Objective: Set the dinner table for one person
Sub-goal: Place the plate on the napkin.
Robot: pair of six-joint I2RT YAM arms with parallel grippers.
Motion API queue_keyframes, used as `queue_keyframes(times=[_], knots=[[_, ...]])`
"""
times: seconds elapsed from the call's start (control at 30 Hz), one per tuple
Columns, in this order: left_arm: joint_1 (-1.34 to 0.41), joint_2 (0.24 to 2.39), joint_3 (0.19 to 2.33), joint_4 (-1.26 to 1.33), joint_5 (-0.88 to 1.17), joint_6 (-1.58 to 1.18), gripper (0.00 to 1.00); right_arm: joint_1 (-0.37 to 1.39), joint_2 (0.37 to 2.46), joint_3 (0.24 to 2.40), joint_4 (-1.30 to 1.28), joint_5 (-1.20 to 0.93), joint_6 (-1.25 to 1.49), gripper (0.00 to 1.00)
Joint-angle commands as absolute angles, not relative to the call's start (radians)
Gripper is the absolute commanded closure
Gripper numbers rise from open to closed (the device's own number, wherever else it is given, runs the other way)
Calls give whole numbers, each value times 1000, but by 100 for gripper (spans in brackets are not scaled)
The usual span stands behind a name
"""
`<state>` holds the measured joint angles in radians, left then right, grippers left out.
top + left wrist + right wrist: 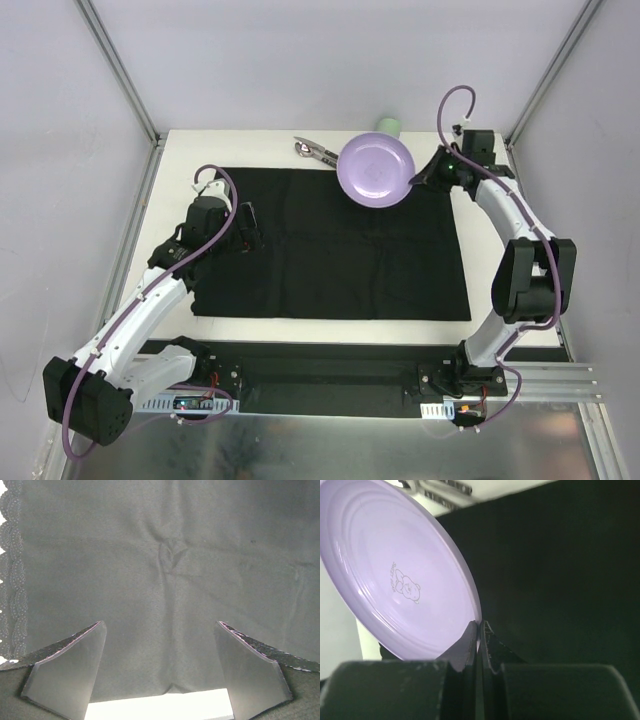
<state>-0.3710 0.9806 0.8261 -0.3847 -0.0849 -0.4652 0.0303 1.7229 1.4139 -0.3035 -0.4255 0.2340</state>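
Okay, starting at the right tool (480, 630): clamped shut on the near rim of a round lilac plastic plate (405, 580), holding it roughly level, face up. Can make out a small bear outline printed in the middle of the plate. From above, seeing that plate over the far right corner of a black rectangular cloth mat (330, 250), partly past the mat's far edge. Can't tell about any contact between plate and mat.

Moving over to the left tool (160, 626): spread wide open, gripping nothing, pointed down at the black cloth near the mat's left edge. Got a small pucker in the fabric just ahead of the fingers, plus a scalloped lacy trim down the left of that wrist view.

Further out, spotting some shiny metal cutlery (314, 150) lying on bare white just beyond the mat's far edge, right beside the plate's left side. Behind the plate, catching the top of a pale green cup (388, 125) near the far edge.

Under everything, lying flat: the large matte white counter (200, 160), framed by grey metal rails, showing around the mat on all sides.
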Motion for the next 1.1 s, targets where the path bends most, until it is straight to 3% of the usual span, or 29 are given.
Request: queue_keyframes(times=[0.0,0.47,1.07], knots=[[-359,966,847,-357,-69,-476,11,106,1657,1355,-339,-380,199,99],[-357,956,828,-353,-71,-468,11,250,1692,1206,-272,-348,206,99],[-359,948,813,-354,-83,-462,11,324,1855,1284,-235,-341,226,99]])
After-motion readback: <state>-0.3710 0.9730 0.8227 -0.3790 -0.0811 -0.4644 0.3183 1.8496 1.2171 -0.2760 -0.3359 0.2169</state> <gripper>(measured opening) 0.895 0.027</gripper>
